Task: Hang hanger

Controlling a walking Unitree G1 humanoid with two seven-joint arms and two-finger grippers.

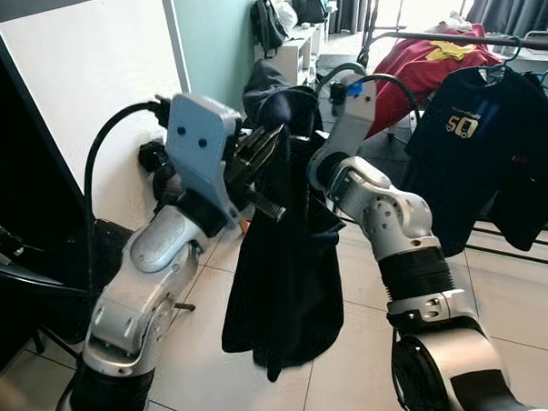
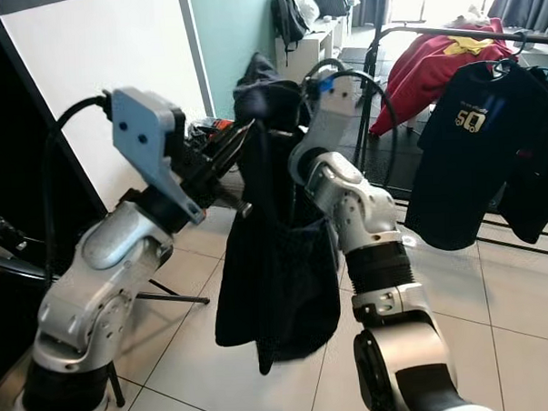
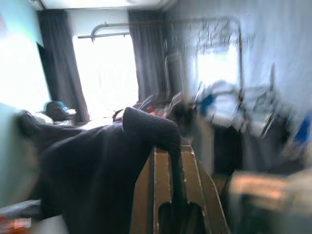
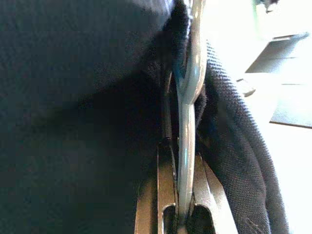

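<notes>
A dark navy garment (image 1: 285,260) hangs down between my two raised arms, draped over a metal wire hanger (image 4: 187,97). My right gripper (image 4: 181,151) is shut on the hanger's wire, with cloth bunched on both sides of it. My left gripper (image 3: 170,151) is up at the garment's top edge, and a fold of the dark cloth runs down between its fingers (image 1: 258,152). A clothes rail (image 1: 485,38) runs across the back right, beyond my right arm.
A dark T-shirt (image 1: 476,151) with a "50" print and a red garment (image 1: 423,67) hang on the rail. A white wall (image 1: 88,104) is close on my left, with black stand legs (image 1: 3,254) beside it. Bags (image 1: 268,24) sit further back on a white shelf.
</notes>
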